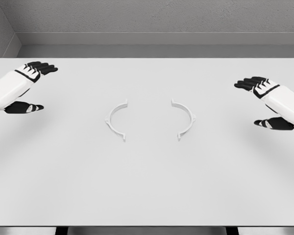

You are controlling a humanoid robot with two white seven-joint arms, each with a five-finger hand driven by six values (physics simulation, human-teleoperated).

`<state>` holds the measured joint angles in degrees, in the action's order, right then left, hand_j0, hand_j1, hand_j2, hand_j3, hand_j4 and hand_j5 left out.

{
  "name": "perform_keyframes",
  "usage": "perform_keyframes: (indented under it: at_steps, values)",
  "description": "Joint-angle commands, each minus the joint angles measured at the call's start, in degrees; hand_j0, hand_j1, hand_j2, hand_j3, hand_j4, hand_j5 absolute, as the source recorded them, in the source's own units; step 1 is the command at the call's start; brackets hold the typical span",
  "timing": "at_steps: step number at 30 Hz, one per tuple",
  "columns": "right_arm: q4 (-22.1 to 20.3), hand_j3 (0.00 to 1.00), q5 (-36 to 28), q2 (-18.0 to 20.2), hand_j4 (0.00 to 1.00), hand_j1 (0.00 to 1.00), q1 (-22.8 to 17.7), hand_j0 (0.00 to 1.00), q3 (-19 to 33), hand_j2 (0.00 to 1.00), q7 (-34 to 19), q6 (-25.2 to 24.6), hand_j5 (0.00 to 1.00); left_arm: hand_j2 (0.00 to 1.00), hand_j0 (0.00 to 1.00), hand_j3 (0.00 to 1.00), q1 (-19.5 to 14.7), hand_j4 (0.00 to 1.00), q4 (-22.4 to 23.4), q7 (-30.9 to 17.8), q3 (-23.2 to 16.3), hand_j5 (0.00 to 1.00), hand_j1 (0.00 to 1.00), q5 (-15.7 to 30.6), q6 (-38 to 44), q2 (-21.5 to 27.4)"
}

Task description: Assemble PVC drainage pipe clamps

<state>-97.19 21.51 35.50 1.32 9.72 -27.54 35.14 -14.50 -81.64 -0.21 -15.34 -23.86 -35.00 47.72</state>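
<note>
- You see two white half-clamps flat on the counter (pixel 147 186), near its middle: the left half-clamp (pixel 115 120) and the right half-clamp (pixel 183 119). Their open sides face each other, with a clear gap between them.
- Your left hand (pixel 28 88) is at the left edge, fingers spread, holding nothing. Your right hand (pixel 265 104) is at the right edge, also spread and empty. Both are well apart from the parts.
- I judge the halves to be light, thin and stiff plastic, and they probably slide easily on the smooth surface.
- Take each one at the outer curve, near its small middle tab, and keep the flanged ends free for joining.
</note>
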Motion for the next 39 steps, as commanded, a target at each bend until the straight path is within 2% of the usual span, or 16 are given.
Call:
perform_keyframes:
  at_steps: [1,3,7,9,11,14,17,20,28,34,39]
  values:
    - [0.43,1.0,-0.24,0.19,1.0,1.0,0.0,1.0,-0.14,1.0,-0.23,-0.14,1.0,1.0,1.0,1.0,0.0,1.0,-0.1,0.03,-0.13,1.0,1.0,0.31,0.0,-0.09]
    - [1.74,1.0,-0.24,0.28,1.0,1.0,1.05,1.0,-0.31,1.0,-0.23,-0.14,1.0,1.0,1.0,1.0,0.0,1.0,-0.01,0.03,-0.21,1.0,1.0,0.22,0.0,-0.7]
    - [7.45,1.0,6.53,0.01,1.0,1.0,11.42,1.0,-9.89,1.0,-0.23,-0.14,1.0,1.0,1.0,1.0,0.0,1.0,-0.01,0.03,-0.21,1.0,1.0,-0.22,0.0,-2.02]
    - [10.27,1.0,10.92,-0.51,1.0,1.0,15.03,1.0,-13.05,1.0,-0.14,-0.14,1.0,1.0,1.0,1.0,-0.09,1.0,-0.01,0.03,-0.21,1.0,1.0,-2.07,0.0,-3.78]
    - [10.62,1.0,16.02,-2.45,1.0,1.0,16.96,1.0,-15.08,1.0,-0.14,-0.14,1.0,1.0,1.0,1.0,-0.44,1.0,0.34,0.03,-0.39,1.0,1.0,-2.68,0.0,-5.27]
    - [14.05,1.0,16.81,-4.65,1.0,1.0,20.3,1.0,-19.47,1.0,-0.23,-0.14,1.0,1.0,1.0,1.0,-2.46,1.0,0.78,0.03,-2.67,1.0,1.0,-3.65,0.0,-7.38]
    - [14.58,1.0,16.9,-6.57,1.0,1.0,20.39,1.0,-19.91,1.0,-0.23,-0.14,1.0,1.0,1.0,1.0,-2.64,1.0,0.78,0.03,-2.76,1.0,1.0,-4.0,0.0,-8.52]
    - [15.02,1.0,17.34,-6.84,1.0,1.0,20.39,1.0,-21.32,1.0,-0.23,-0.14,1.0,1.0,1.0,1.0,-3.07,1.0,1.13,0.03,-2.76,1.0,1.0,-4.0,0.0,-9.67]
    - [16.77,1.0,17.34,-8.25,1.0,1.0,21.27,1.0,-23.52,1.0,-0.23,-0.14,1.0,1.0,1.0,1.0,-5.63,1.0,1.48,0.03,-7.69,1.0,1.0,-5.67,0.0,-12.3]
    - [19.67,1.0,17.34,-10.97,1.0,1.0,22.85,1.0,-23.52,1.0,-0.23,-0.14,1.0,1.0,1.0,1.0,-7.21,1.0,6.58,0.03,-8.92,1.0,1.0,-5.58,0.0,-13.97]
    - [21.26,1.0,17.52,-12.82,1.0,1.0,22.94,1.0,-23.6,1.0,-0.23,-0.14,1.0,1.0,1.0,1.0,-8.0,1.0,8.51,0.03,-10.32,1.0,1.0,-5.67,0.0,-15.99]
